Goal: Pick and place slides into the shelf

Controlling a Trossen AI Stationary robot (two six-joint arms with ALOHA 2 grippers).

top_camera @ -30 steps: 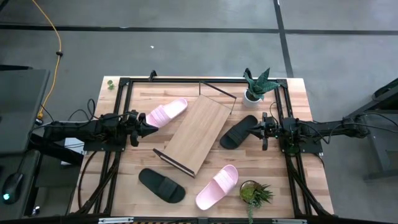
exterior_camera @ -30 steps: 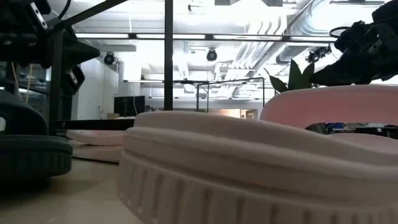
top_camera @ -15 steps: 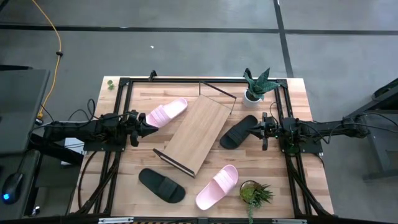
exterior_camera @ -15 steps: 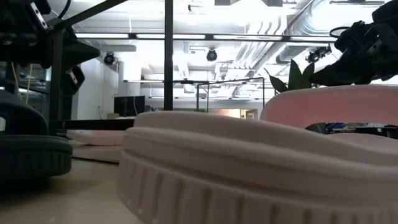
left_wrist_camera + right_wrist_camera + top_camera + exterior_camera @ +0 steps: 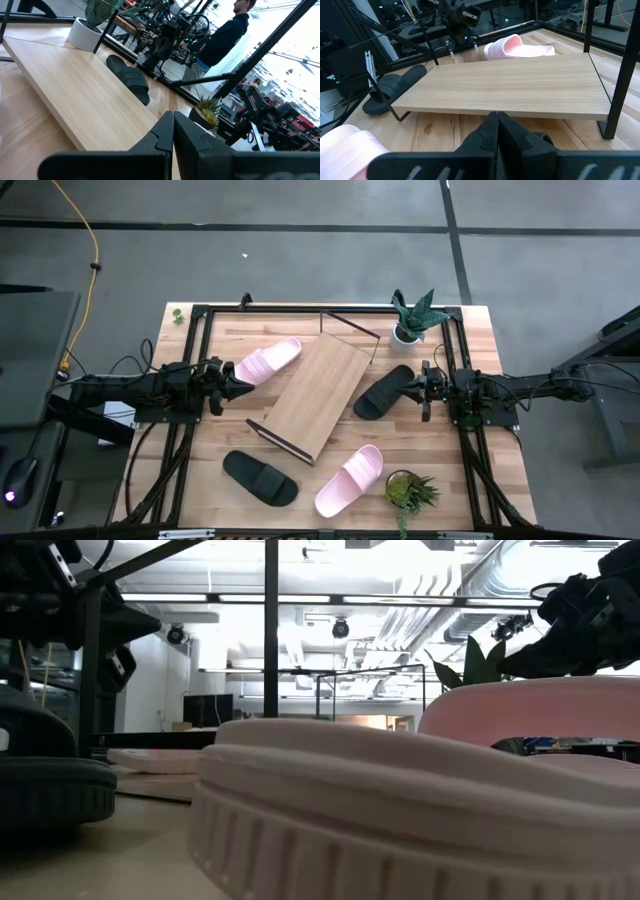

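We count four slides on the surface, two pale pink and two black, and none of them lies on the shelf. Taking the shelf as the centre of our clock in the high view, the nearest edge of the surface carries one black slide at about seven o'clock and one pink slide at about five o'clock, each well apart from the other. Just past that pink slide at four o'clock stands one small leafy potted plant. In the middle we see the one shelf, a light wooden board on a thin black wire frame, set aslant with nothing on it. At nine o'clock the left end effector hangs close beside the second pink slide, which lies at ten o'clock; its fingers are pressed together, holding nothing. At three o'clock the right end effector sits just at the second black slide, its fingers likewise pressed together and empty. Farthest off, at two o'clock, we see a second potted plant in a white pot. So we have two plants, two arms, one shelf.
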